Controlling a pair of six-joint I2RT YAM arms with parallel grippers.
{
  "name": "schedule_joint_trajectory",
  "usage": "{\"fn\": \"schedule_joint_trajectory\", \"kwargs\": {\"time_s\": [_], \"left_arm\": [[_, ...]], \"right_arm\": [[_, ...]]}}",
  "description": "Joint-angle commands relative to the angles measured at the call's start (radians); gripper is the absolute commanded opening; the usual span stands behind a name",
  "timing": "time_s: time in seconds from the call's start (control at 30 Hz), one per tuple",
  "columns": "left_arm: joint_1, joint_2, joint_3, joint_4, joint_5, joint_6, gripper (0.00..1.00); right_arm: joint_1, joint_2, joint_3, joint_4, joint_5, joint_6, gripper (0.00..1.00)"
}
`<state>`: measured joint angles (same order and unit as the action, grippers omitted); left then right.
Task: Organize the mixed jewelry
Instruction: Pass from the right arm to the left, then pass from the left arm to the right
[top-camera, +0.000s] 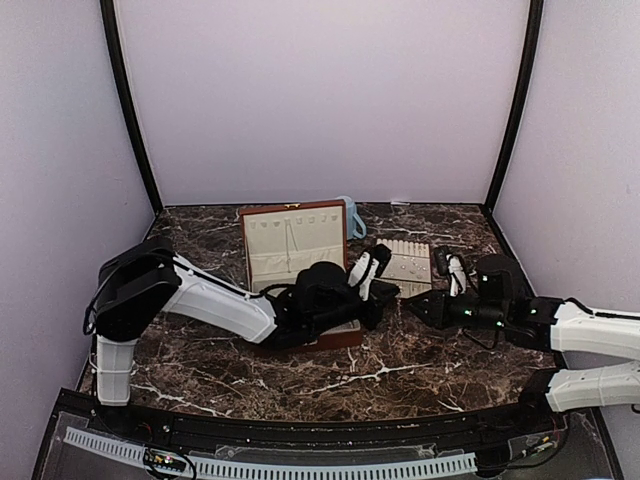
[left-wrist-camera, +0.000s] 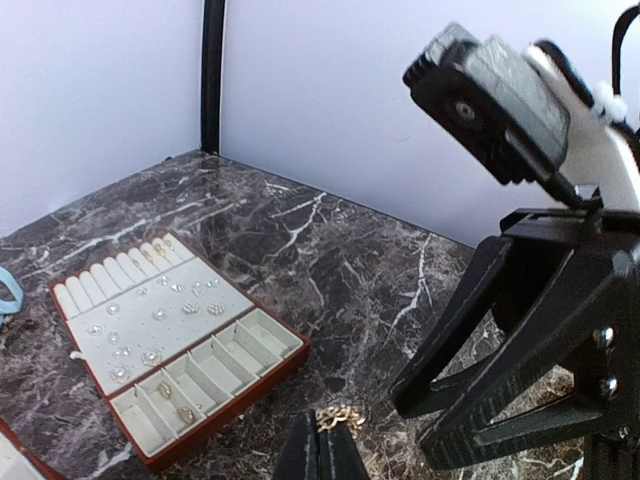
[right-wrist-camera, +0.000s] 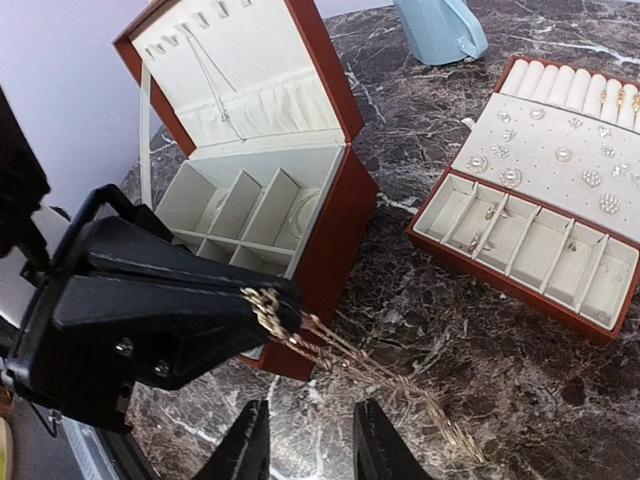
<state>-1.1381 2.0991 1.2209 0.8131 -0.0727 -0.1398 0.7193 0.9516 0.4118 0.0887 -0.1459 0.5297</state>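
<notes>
Right wrist view is showing the left gripper (right-wrist-camera: 280, 300) clenching one end of a gold chain (right-wrist-camera: 350, 362). The rest of the chain is trailing away toward 5 o'clock over the marble table (right-wrist-camera: 540, 420); whether its far end is touching the stone is hard to tell. The right gripper (right-wrist-camera: 312, 430) is sitting at 6 o'clock, just under the hanging chain, with its jaws released and standing apart, gripping nothing.

Behind the left gripper, at 11 o'clock, the reddish-brown box (right-wrist-camera: 335, 215) is standing open with its lid upright and its cream compartments showing. The slotted tray (right-wrist-camera: 505, 288) is lying at 2 o'clock, apart from the box. The mixed jewelry (right-wrist-camera: 511, 177) is resting on it: pale studs are dotting the flat middle panel, small gold pieces are sitting among the rolls at the far edge, and a few bits are lying in the near compartments. A blue mug (right-wrist-camera: 440, 25) is standing at 12 o'clock, beyond both.

Seen from the top, the two arms are meeting between box and tray, with the tray lying at 3 o'clock of the box.
</notes>
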Motion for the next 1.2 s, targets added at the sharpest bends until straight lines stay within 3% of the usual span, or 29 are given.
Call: {"fn": "schedule_joint_trajectory", "kwargs": {"time_s": [0.0, 0.23, 0.5, 0.77, 0.93, 1.03, 1.17], "left_arm": [[-0.002, -0.149, -0.026, -0.113, -0.032, 0.033, 0.0], [-0.002, -0.274, -0.036, -0.267, -0.023, 0.026, 0.0], [0.001, -0.401, 0.067, -0.694, -0.024, -0.038, 0.0], [0.016, -0.429, 0.16, -0.95, 0.024, -0.117, 0.0], [0.017, -0.434, 0.179, -1.005, 0.037, -0.143, 0.0], [0.017, -0.441, 0.175, -1.014, 0.033, -0.145, 0.0], [0.017, -0.446, 0.174, -1.017, 0.038, -0.144, 0.0]], "right_arm": [[0.0, -0.05, 0.032, 0.082, -0.036, -0.004, 0.35], [0.0, -0.119, 0.051, 0.109, -0.036, 0.004, 0.45], [0.013, -0.085, 0.148, 0.074, -0.028, 0.01, 0.48], [0.044, -0.014, 0.101, 0.247, -0.193, 0.014, 0.35], [0.078, 0.042, 0.091, 0.31, -0.262, -0.006, 0.3], [0.104, 0.083, 0.092, 0.338, -0.253, -0.019, 0.22], [0.125, 0.123, 0.079, 0.39, -0.216, -0.02, 0.21]]}}
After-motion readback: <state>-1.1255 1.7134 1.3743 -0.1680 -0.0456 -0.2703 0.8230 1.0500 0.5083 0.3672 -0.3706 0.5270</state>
